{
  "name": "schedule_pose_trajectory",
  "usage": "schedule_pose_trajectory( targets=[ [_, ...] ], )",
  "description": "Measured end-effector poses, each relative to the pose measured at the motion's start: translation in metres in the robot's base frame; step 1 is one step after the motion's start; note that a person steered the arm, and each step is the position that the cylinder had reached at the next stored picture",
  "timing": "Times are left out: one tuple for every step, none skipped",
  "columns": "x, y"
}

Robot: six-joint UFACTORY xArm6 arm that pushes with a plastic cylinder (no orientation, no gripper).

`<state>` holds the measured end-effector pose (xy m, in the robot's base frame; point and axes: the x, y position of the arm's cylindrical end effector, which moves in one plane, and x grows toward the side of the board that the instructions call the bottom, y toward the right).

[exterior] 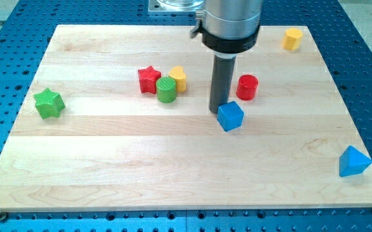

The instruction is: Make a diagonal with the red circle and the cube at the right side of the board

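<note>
No writing shows; my tip (219, 112) touches the blue cube (230, 116) beside the red circle (247, 87).

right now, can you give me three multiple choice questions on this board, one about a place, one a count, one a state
1. Where is my tip relative to the blue cube?
A. just at its left, at its upper left corner
B. far off by the view's bottom edge
C. beside the green star

2. How many blue blocks lie on the board?
A. one
B. two
C. four

3. How does the red circle stand to the blue cube?
A. stacked on it
B. apart, up and to the right of it
C. hidden under it

Answers: 1 A, the rod ends right against the cube's left side. 2 B, the blue cube plus the blue triangle near the view's right edge. 3 B, bare wood shows between them.
</note>
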<state>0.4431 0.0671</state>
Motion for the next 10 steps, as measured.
schedule_pose_trajectory(
  targets=[
    [0.002,-0.002],
    [0.023,-0.026],
    [0.061,0.008],
    [0.051,0.056],
    [0.052,0.060],
    [0.060,0.030],
    [0.061,-0.045],
    [0.050,-0.046],
    [0.023,0.024],
    [0.014,0.061]
  ],
)
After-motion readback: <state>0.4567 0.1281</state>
